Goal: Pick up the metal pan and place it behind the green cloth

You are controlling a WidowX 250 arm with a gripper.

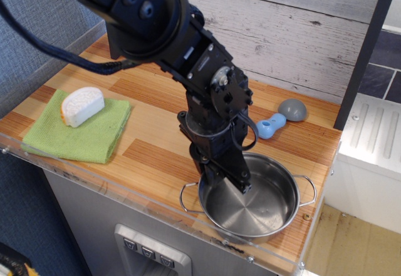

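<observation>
Currently I read the wooden counter [150,157] as the base surface, with everything located relative to the metal pan [250,204], which sits at the counter's near right corner, close to the front edge. My black arm [163,32] reaches down from the upper left and ends over the pan's left rim. The gripper [233,179] is at that rim, one finger inside the pan against the wall; the jaws have been told to close, but I cannot tell whether they are clamped on the rim, since the arm body covers them. The pan shows one wire loop handle on its left and one on its right. The green cloth [81,135] lies flat well to the left of the pan, near the counter's left end. A white-and-orange wedge [81,106] rests on the cloth. Behind the pan, near the wall, lie a blue dumbbell-shaped toy [270,126] and just beside it a grey dome [292,109].
</observation>
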